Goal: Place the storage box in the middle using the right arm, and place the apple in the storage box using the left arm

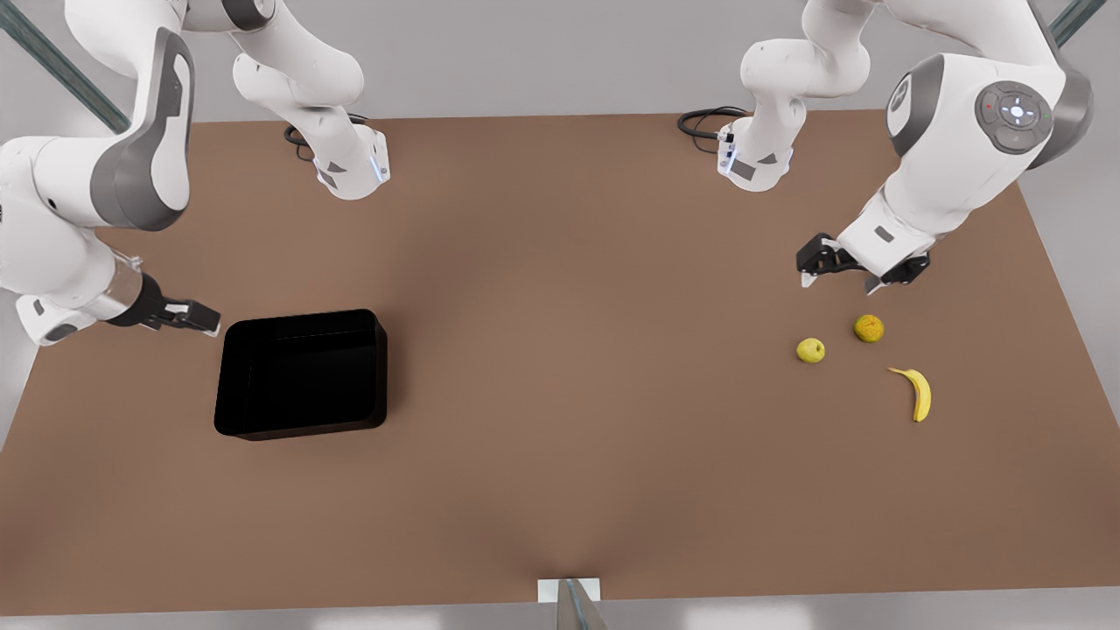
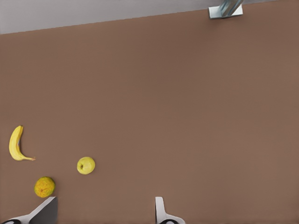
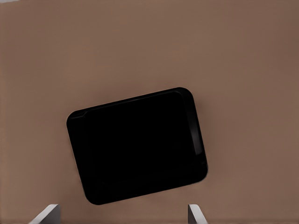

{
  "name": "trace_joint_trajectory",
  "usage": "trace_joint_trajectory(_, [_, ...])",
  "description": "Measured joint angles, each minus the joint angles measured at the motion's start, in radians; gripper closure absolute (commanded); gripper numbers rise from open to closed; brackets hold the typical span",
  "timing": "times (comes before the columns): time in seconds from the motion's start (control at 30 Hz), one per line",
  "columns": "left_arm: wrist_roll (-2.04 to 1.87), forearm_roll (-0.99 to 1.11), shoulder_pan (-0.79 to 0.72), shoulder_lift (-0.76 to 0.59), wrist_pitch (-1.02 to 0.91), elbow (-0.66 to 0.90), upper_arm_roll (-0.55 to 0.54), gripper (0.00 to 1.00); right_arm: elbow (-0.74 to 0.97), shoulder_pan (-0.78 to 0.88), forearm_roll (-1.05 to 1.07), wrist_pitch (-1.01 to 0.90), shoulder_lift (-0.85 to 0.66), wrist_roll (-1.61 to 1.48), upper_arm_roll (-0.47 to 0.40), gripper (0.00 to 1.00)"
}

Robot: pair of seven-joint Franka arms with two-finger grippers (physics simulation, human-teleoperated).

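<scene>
The black storage box (image 1: 302,427) sits empty on the brown table toward the front view's left, also seen in the right wrist view (image 3: 135,144). My right gripper (image 1: 208,322) hovers open just outside the box's left wall, its fingertips (image 3: 195,215) spread wide. The yellow-green apple (image 1: 810,350) lies on the table at the front view's right and appears in the left wrist view (image 2: 86,165). Above and slightly behind the fruits hangs my left gripper (image 1: 838,282), open, with nothing between its fingers (image 2: 160,211).
A rough orange fruit (image 1: 868,328) (image 2: 44,186) lies close beside the apple, and a banana (image 1: 916,392) (image 2: 15,143) a little farther right. Both arm bases (image 1: 350,171) (image 1: 757,162) stand at the table's back. A metal bracket (image 1: 569,593) marks the front edge.
</scene>
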Motion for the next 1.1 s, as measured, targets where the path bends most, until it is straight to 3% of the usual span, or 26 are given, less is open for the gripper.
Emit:
trace_joint_trajectory(0.03, [0.002, -0.001, -0.004, 0.006, 0.012, -0.034, 0.000, 0.00, -0.003, -0.003, 0.001, 0.003, 0.001, 0.001, 0.000, 0.00])
trace_joint_trajectory(0.1, [-0.013, -0.002, -0.014, 0.021, 0.219, -0.303, -0.001, 0.00, -0.002, -0.007, -0.001, 0.011, 0.022, 0.004, -0.003, 0.00])
trace_joint_trajectory(0.17, [-0.017, -0.003, -0.020, 0.051, 0.216, -0.347, -0.002, 0.00, -0.008, -0.053, 0.005, 0.036, 0.054, -0.010, 0.000, 0.00])
trace_joint_trajectory(0.27, [-0.017, -0.003, 0.006, 0.100, 0.338, -0.469, -0.002, 0.00, -0.182, -0.126, 0.013, 0.213, 0.055, -0.140, 0.003, 0.00])
trace_joint_trajectory(0.33, [-0.018, -0.004, 0.022, 0.057, 0.659, -0.717, 0.000, 0.00, -0.201, -0.166, 0.012, 0.238, 0.070, -0.224, 0.002, 0.00])
trace_joint_trajectory(0.4, [-0.015, -0.001, 0.021, -0.039, 0.814, -0.908, -0.001, 0.00, -0.201, -0.187, 0.012, 0.241, 0.084, -0.235, 0.001, 0.00])
trace_joint_trajectory(0.47, [-0.002, 0.001, 0.030, -0.026, 0.821, -0.929, -0.001, 0.00, -0.204, -0.184, 0.006, 0.257, 0.111, -0.234, 0.003, 0.00])
trace_joint_trajectory(0.63, [-0.002, 0.041, 0.193, 0.089, 0.834, -0.908, 0.020, 0.00, -0.481, -0.273, -0.017, 0.635, 0.105, -0.240, 0.059, 0.00])
trace_joint_trajectory(0.73, [-0.021, 0.041, 0.222, 0.152, 0.902, -0.905, 0.034, 0.00, -0.608, -0.395, -0.018, 0.808, 0.106, -0.258, 0.178, 0.00])
trace_joint_trajectory(0.97, [-0.015, 0.040, 0.257, 0.238, 0.968, -0.876, 0.031, 0.00, -0.665, -0.437, -0.066, 0.874, 0.167, -0.291, 0.189, 0.00])
trace_joint_trajectory(1.1, [0.034, 0.046, 0.265, 0.289, 0.962, -0.830, 0.031, 0.00, -0.676, -0.499, -0.101, 0.926, 0.225, -0.289, 0.239, 0.00])
